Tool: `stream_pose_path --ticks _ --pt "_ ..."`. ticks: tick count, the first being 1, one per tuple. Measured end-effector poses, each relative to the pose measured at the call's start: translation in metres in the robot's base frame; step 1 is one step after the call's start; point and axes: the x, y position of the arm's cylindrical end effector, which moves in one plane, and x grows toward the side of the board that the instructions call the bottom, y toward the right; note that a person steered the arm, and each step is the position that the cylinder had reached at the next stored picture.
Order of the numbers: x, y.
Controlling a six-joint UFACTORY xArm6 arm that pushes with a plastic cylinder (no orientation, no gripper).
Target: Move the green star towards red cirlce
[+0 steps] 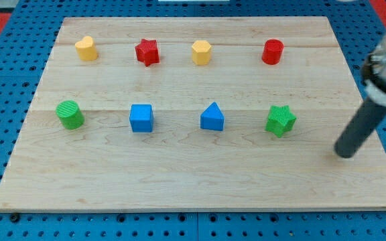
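Note:
The green star [281, 120] lies on the wooden board [193, 181] at the right end of the lower row. The red circle [272, 51] stands almost straight above it in the upper row, toward the view's top. My tip [344, 153] rests on the board to the right of the green star and slightly below it, with a clear gap between them. The rod rises from it toward the view's upper right.
The upper row also holds a yellow heart [86, 48], a red star [147, 51] and a yellow hexagon [201, 52]. The lower row also holds a green cylinder [70, 114], a blue cube [141, 118] and a blue triangle [212, 117].

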Motion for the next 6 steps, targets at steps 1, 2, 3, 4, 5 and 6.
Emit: stream_pose_path --ticks 1,2,3,4,5,6 --pt "-0.039 -0.050" --pt "-0.075 -0.075" --pt "-0.031 -0.075" --pt "-0.008 -0.100" --pt "-0.046 -0.122" --pt "-0.083 -0.121"
